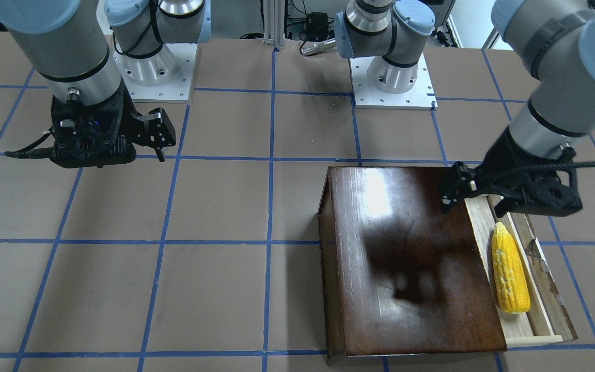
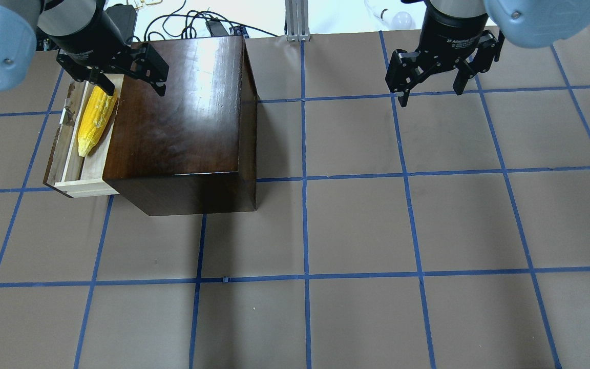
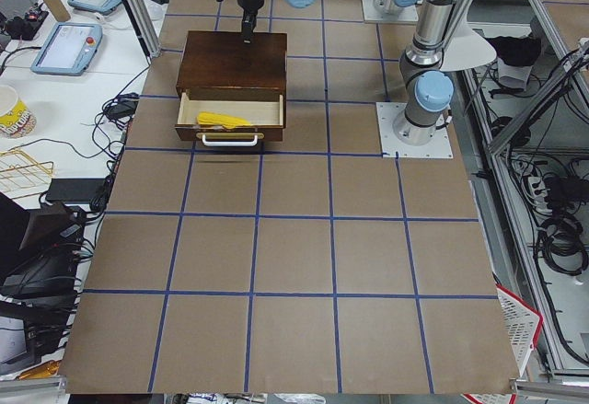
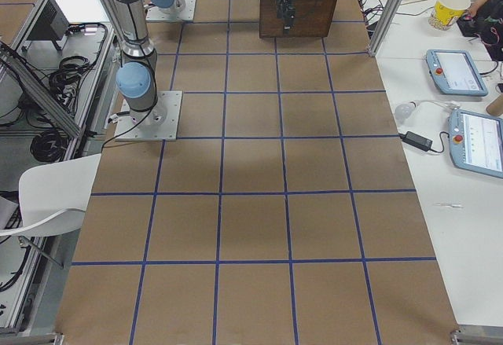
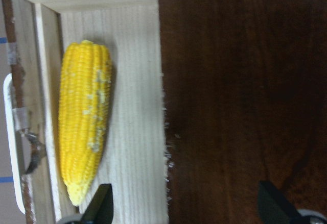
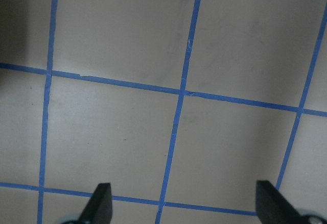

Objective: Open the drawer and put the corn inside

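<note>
1. Bright yellow corn cob with bumpy kernels and a tapered tip [image 2: 96,119]: lies lengthwise on the floor of the drawer, untouched by either gripper. Judged light and rigid. The kernels offer grip, but the round body may roll. Best hold is across the thick middle.
2. Shallow pale-wood drawer with a chipped dark-brown front [image 2: 87,187]: pulled partly out of the glossy dark-brown wooden box [image 2: 182,107]. Judged stiff and sliding. Best hold is the white handle [image 5: 11,142] on its front.
3. Left gripper [image 2: 127,86]: jaws wide apart and empty. It hovers over the box's edge and the drawer's far end, just beyond the cob's tip.
4. Right gripper [image 2: 430,97]: jaws wide apart and empty, well away from the box, above bare table.
5. Surface: flat brown paper-covered table with a blue tape grid [image 2: 356,225], matte, likely good friction.
6. Room: side benches carry teach pendants, cables and a paper cup.
</note>
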Available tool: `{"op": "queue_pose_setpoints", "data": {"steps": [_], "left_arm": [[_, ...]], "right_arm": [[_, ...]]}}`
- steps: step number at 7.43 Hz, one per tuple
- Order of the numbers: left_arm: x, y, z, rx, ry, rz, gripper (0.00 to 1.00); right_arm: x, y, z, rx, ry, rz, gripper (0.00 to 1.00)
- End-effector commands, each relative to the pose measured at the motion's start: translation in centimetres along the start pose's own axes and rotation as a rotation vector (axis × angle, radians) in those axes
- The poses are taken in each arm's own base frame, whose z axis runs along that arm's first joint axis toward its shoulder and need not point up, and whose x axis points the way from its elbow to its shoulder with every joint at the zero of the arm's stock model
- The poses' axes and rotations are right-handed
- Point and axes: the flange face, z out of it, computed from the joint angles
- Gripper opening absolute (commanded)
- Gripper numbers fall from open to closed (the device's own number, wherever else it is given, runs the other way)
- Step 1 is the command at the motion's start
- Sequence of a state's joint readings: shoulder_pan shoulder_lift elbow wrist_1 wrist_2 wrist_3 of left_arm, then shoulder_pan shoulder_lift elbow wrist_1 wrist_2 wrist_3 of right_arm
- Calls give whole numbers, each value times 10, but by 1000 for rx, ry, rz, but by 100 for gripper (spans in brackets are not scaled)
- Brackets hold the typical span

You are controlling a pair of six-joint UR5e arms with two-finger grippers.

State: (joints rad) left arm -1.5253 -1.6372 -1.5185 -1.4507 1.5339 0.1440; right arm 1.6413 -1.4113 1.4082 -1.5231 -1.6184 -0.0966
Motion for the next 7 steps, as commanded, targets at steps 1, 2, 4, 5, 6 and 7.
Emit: {"op": "queue_pose_setpoints", "data": {"steps": [1,2,4,5,6,7], "left_arm": [[21,50,-19,-1,1,18,100],[22,61,-10,-10,4,15,100],[6,53,-16,45,-4,-2,100],[2,50,-20,39,-9,-8,100],[0,39,-9,21,0,-27,100],[0,36,-16,26,-3,-25,100]], "right_arm": [[0,0,0,0,0,1,100],[0,0,0,0,0,0,100],[0,0,0,-1,0,0,100],[0,0,0,-1,0,0,100],[0,0,0,-1,0,1,100],[0,0,0,0,0,1,100]]}}
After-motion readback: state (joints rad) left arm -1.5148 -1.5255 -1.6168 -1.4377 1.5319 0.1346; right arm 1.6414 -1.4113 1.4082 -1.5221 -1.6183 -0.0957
